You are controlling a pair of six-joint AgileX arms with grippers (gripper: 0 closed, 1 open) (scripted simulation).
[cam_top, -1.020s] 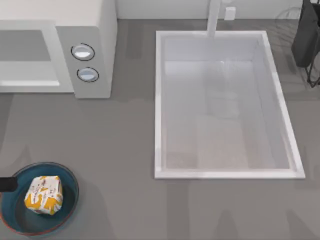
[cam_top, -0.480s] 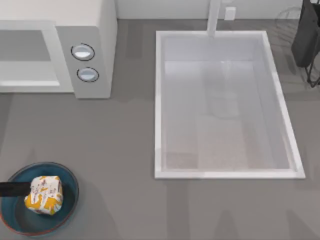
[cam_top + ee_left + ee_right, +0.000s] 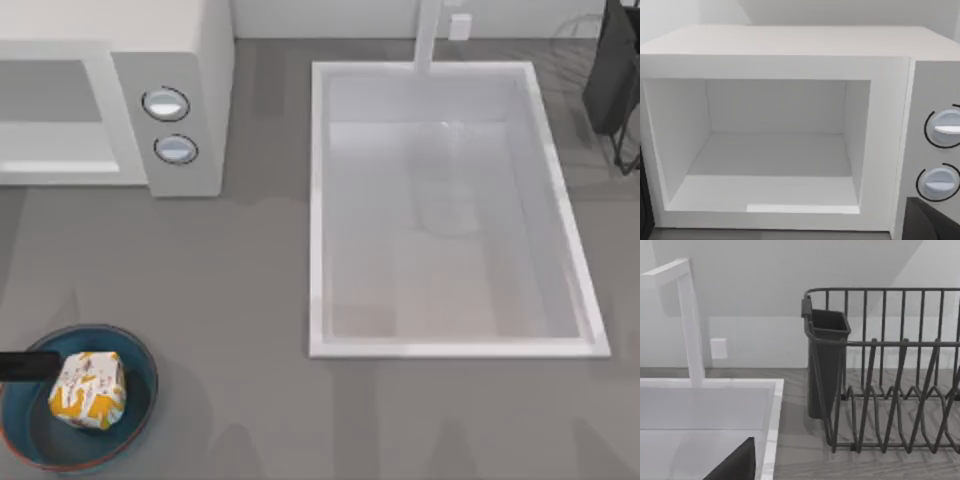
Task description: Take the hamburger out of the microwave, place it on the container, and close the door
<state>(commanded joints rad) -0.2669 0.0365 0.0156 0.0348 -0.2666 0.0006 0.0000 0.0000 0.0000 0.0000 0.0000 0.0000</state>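
Well, from my remote seat the top view gives me a grey counter (image 3: 240,300) with a pale wall behind it at twelve o'clock. Nearest me, at seven o'clock, sits the container (image 3: 140,400), and the hamburger (image 3: 88,390) rests inside it, a little toward three o'clock of the dish's middle. A dark bar, the tip of my left gripper (image 3: 28,366), reaches in from the frame's nine o'clock edge over the container's rim, just beside the hamburger's ten o'clock corner; I cannot tell whether its fingers are spread or pressed together.

Farther back, the sink (image 3: 315,200) takes up the middle and three o'clock side of the counter, with a white faucet (image 3: 428,35) at its twelve o'clock edge. A dark dish rack (image 3: 620,80) with a cutlery cup (image 3: 825,365) stands at two o'clock, just beyond the sink, and my right wrist view looks at it past a dark corner of my right gripper (image 3: 735,465), whose fingers I cannot judge.

At ten o'clock stands the microwave (image 3: 180,90), its cavity (image 3: 775,145) bare and open to the front, two knobs (image 3: 166,104) on its panel. Nothing lies on the counter between microwave and container.
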